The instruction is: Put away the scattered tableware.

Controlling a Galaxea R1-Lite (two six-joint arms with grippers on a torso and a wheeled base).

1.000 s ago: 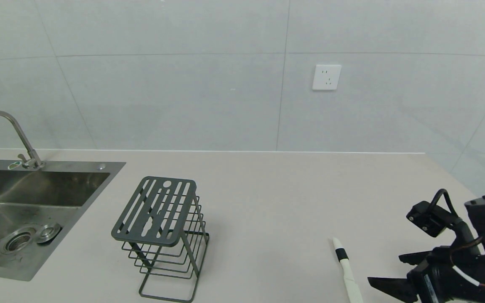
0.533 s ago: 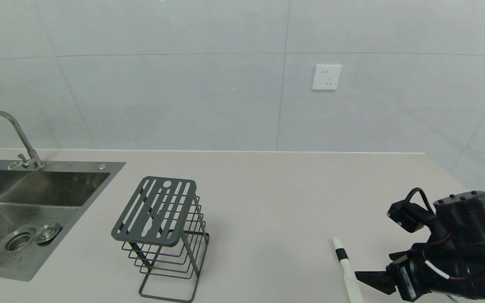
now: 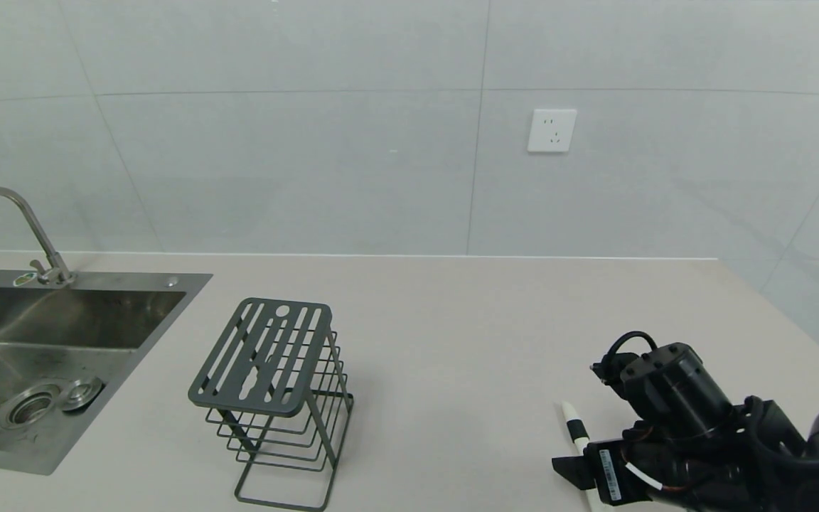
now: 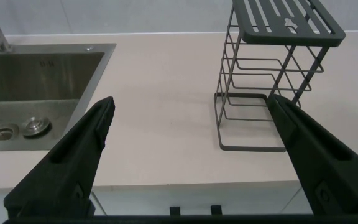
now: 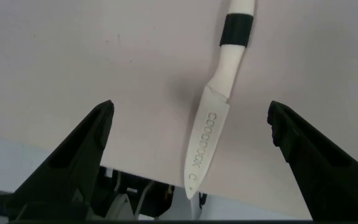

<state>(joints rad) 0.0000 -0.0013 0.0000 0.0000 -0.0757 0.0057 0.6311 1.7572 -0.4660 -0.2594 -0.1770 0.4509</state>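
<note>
Near the bench's (image 3: 452,341) front right corner, in the head view, the white knife (image 3: 574,427) lies flat with the right hand (image 3: 584,478) over its blade end. The slotted rack (image 3: 253,402) stands well apart, toward the sink (image 3: 61,320).

Left wrist view: the left hand (image 4: 188,109) is spread wide and empty, with rack and sink beyond it.

Right wrist view: the right hand's fingers gape wide astride the blade, whose tip seems to overhang the bench edge. Best to shift toward the handle (image 5: 230,62), beside the black band (image 5: 237,29), before closing.

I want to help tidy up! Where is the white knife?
Head view: the white knife lies front right on the counter, under the right end effector, right of the wire rack.
</note>
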